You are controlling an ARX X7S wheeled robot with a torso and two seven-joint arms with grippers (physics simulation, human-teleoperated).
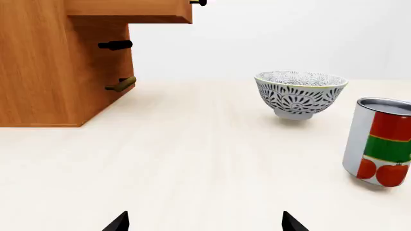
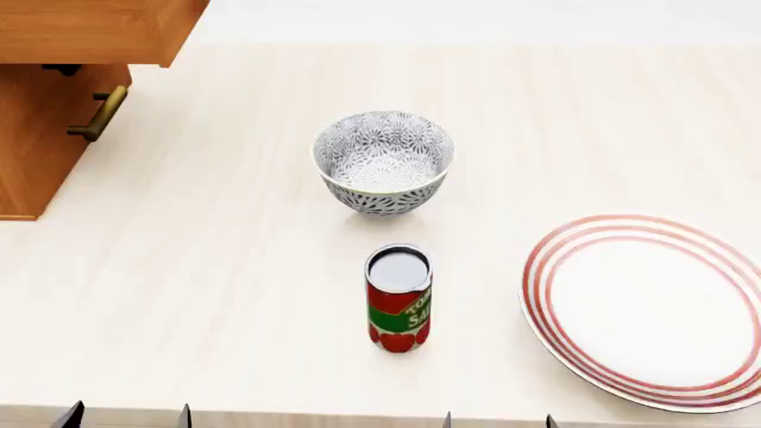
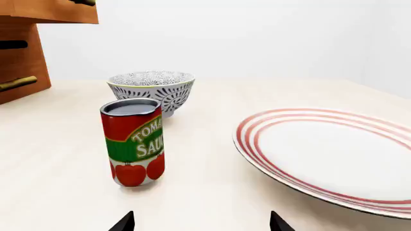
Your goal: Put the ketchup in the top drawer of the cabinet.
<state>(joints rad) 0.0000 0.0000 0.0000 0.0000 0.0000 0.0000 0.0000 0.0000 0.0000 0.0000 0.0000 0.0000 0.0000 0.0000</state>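
Note:
The ketchup can (image 2: 397, 299) stands upright on the table, red label with a green band; it also shows in the right wrist view (image 3: 132, 141) and in the left wrist view (image 1: 380, 141). The cabinet (image 2: 42, 134) stands at the far left, its top drawer (image 2: 95, 31) pulled out over the table, also seen in the left wrist view (image 1: 128, 10). A lower brass handle (image 2: 100, 114) shows below it. My left gripper (image 2: 125, 416) and right gripper (image 2: 497, 421) sit at the near table edge, both open and empty, short of the can.
A patterned grey-white bowl (image 2: 383, 161) stands just behind the can. A white plate with red rings (image 2: 654, 308) lies to the right of the can. The table's near edge (image 2: 298, 417) runs along the bottom of the head view.

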